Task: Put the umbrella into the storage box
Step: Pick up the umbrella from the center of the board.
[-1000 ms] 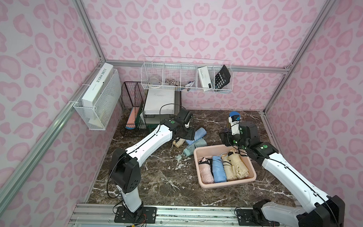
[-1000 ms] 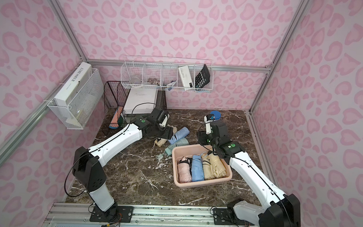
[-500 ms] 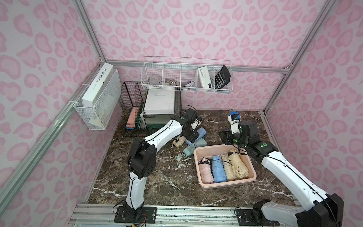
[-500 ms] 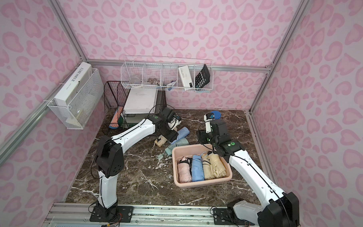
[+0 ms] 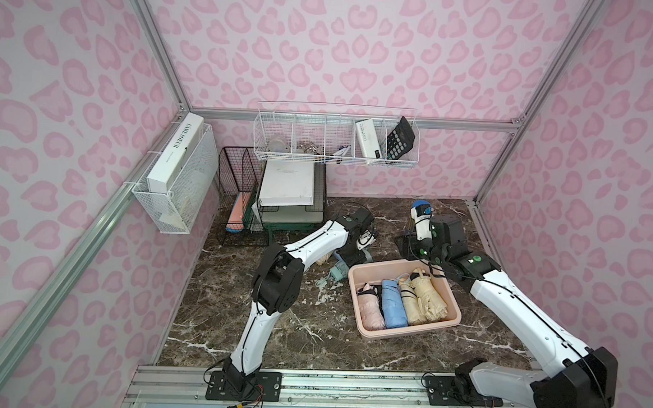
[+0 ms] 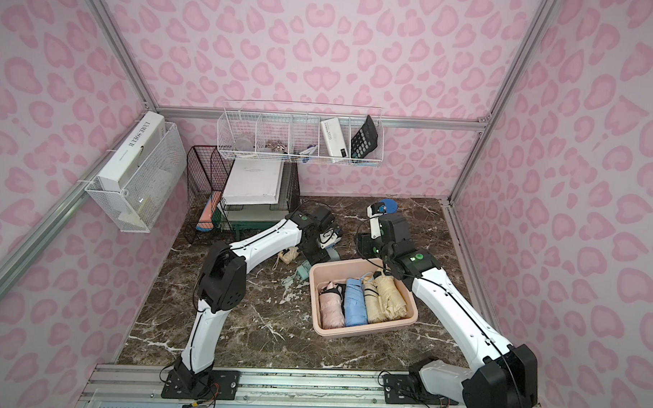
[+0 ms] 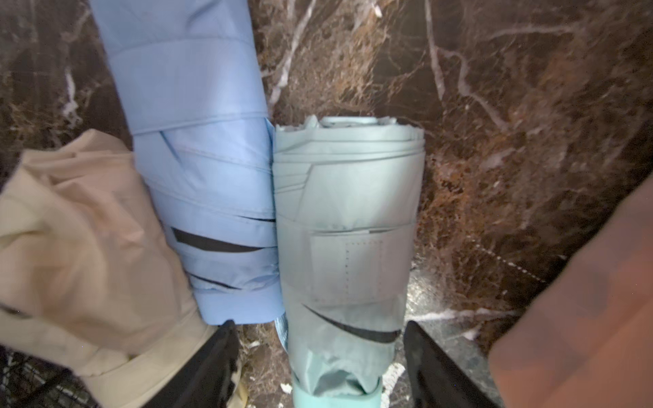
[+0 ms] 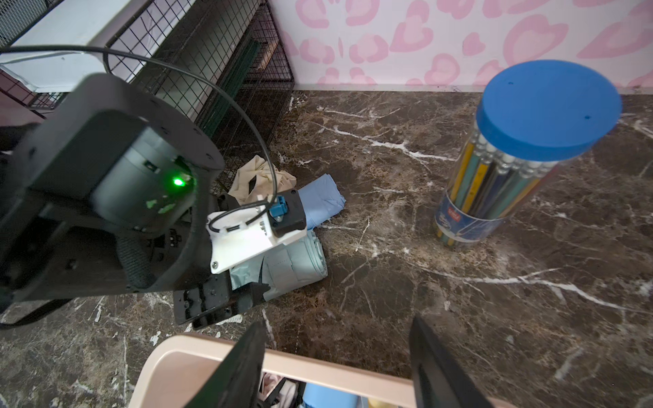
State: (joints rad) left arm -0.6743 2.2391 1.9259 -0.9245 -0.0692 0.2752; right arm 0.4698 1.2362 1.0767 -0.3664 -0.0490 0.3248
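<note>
A folded mint-green umbrella (image 7: 346, 247) lies on the dark marble table, just left of the pale pink storage box (image 5: 410, 331). My left gripper (image 7: 323, 356) is open low over it, one black finger on each side of its handle end with a gap to both. A light blue umbrella (image 7: 205, 176) touches its side, and a beige one (image 7: 70, 247) lies beyond that. Several folded umbrellas lie side by side in the box (image 6: 365, 331). My right gripper (image 8: 339, 356) hangs open and empty above the box's far rim (image 8: 318, 371).
A clear pencil jar with a blue lid (image 8: 494, 183) stands on the table behind the right arm. A black wire file rack (image 5: 239, 194) with a white box is at the back left. White wire baskets (image 5: 334, 141) hang on the back and left walls.
The left arm has swung its elbow forward and carried its gripper right, down over the mint-green umbrella. The right arm has barely moved.
</note>
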